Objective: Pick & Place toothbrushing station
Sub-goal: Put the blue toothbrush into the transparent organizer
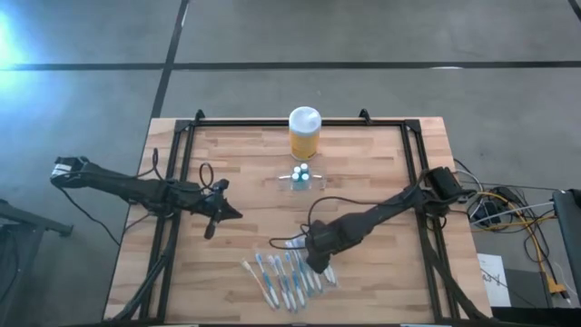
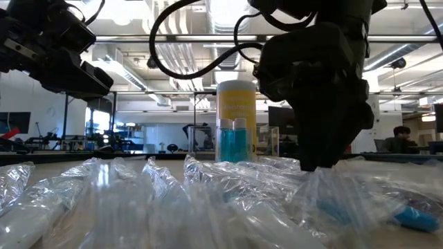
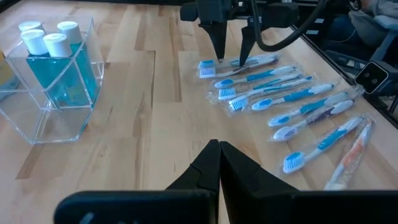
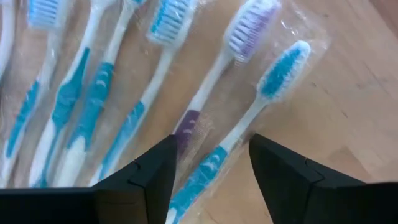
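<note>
Straddling the outermost wrapped toothbrush (image 4: 249, 134), right end effector (image 4: 211, 171) parted, bare wood beyond.

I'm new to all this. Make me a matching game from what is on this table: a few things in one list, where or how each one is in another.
Things:
1. yellow jar
2. clear holder
3. wrapped toothbrushes
4. left gripper

Places or states:
A. lying in a row at the table's near edge
B. jaws shut, above bare wood
C. standing at the far edge, white lid on
D. holding small bottles of blue liquid

Pairs: 1-C, 2-D, 3-A, 4-B
</note>
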Controlling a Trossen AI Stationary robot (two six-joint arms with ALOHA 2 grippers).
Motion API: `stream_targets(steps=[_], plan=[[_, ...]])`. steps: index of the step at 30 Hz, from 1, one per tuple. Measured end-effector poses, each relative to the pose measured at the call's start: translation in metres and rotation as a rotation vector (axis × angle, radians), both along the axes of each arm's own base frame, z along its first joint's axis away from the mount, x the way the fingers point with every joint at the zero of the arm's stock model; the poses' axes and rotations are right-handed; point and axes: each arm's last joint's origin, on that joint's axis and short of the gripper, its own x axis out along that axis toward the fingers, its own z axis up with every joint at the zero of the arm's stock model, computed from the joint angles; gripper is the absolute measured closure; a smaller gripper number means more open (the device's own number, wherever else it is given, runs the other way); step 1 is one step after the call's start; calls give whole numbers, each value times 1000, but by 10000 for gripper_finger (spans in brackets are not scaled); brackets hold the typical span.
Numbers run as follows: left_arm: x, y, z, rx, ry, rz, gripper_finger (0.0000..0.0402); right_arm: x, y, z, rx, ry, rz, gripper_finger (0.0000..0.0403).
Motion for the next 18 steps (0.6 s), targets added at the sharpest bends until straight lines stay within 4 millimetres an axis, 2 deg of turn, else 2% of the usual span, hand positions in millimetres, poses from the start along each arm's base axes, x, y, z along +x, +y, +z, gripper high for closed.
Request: stream_targets(steps=[9,13,18], plan=[[0,0,0,2,0,-2,392,-6,-3,23,-22,-68,25,215],[0,0,0,0,2,-3,392,-6,-4,21,-36,-70,1,216],[0,0,0,-1,3,-4,392,-3,-3,7,-48,-33,-10,216]])
